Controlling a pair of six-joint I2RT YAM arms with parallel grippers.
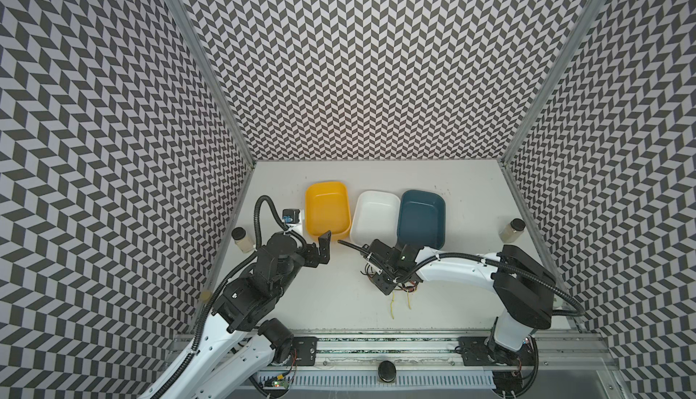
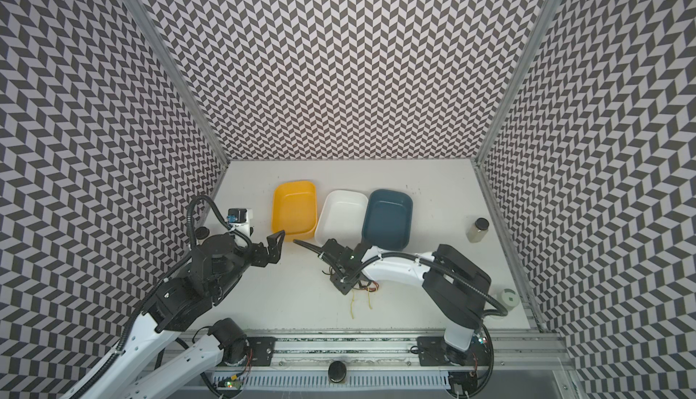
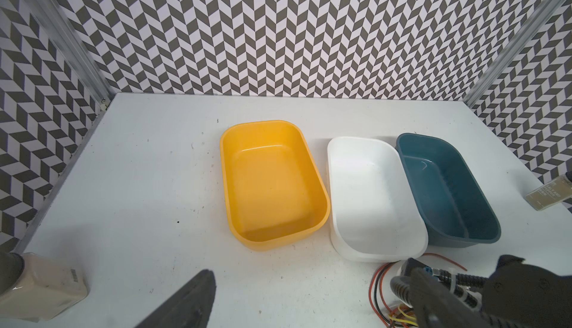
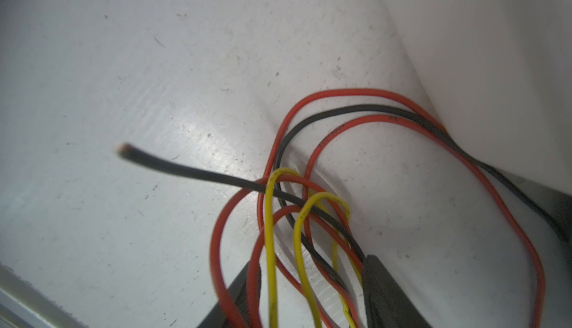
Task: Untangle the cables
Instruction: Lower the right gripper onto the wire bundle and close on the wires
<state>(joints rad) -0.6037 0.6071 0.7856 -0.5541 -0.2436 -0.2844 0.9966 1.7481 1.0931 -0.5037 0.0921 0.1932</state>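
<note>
white table [image 1: 339, 295], chevron walls [image 1: 376, 58], tangled cables [image 4: 268, 233]

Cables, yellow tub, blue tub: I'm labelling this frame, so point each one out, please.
cables [image 4: 269, 233], right wrist view, on a yellow strand in the tangle.
yellow tub [image 3: 269, 187], left wrist view, on its bare floor.
blue tub [image 3: 445, 193], left wrist view, on its bare floor.

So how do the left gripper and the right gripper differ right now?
The left gripper hangs by the near corner of the yellow tub, apart from the cables; the right gripper is down on the tangle. The left gripper's fingers have nothing between them; the right gripper's fingers straddle red, black and yellow strands. The left gripper's fingers look spread wider than the right gripper's. Shared: black fingers, standing apart.
</note>
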